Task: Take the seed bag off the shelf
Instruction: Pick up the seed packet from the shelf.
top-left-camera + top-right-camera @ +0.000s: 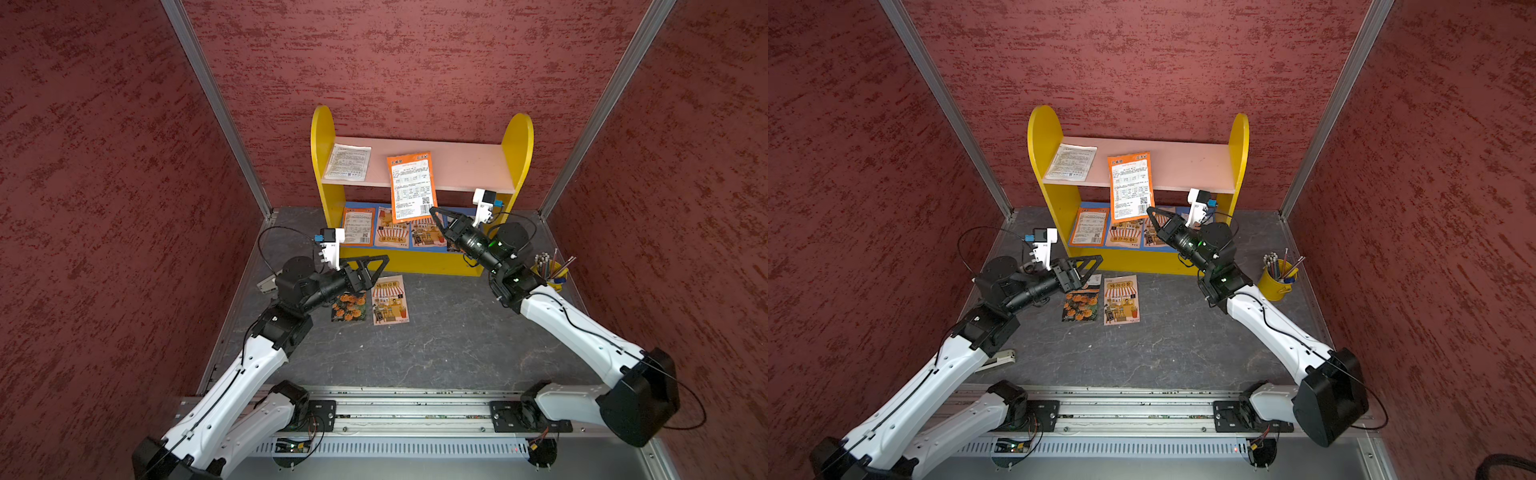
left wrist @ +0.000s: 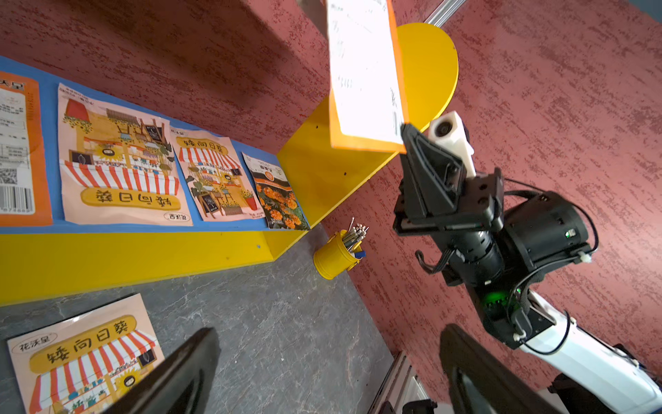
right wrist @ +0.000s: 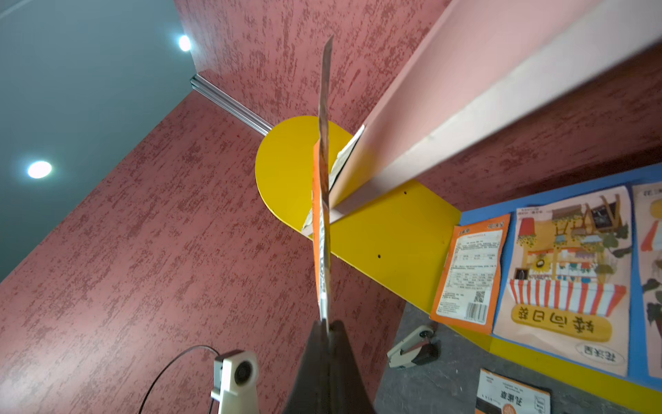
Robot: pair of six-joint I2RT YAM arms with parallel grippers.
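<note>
The shelf (image 1: 517, 141) (image 1: 1042, 137) has yellow round-topped sides, a pale pink upper board (image 1: 465, 166) and a blue lower board (image 2: 50, 107). An orange seed bag (image 1: 411, 187) (image 1: 1130, 187) (image 2: 365, 71) stands upright in front of the upper board's front edge. I cannot tell whether it touches the board. My right gripper (image 1: 433, 210) (image 1: 1149, 210) (image 3: 326, 324) is shut on its lower corner, where the bag (image 3: 322, 215) shows edge-on. My left gripper (image 1: 380, 270) (image 1: 1096, 266) (image 2: 329, 358) is open and empty, high over the table before the shelf's left half.
A white bag (image 1: 348, 162) lies on the upper board's left end. Several bags (image 1: 358, 226) lie along the lower board. Two bags (image 1: 390, 299) rest on the table under the left gripper. A yellow pencil cup (image 1: 550, 272) stands at the right, and a stapler (image 1: 1000, 357) lies at the left.
</note>
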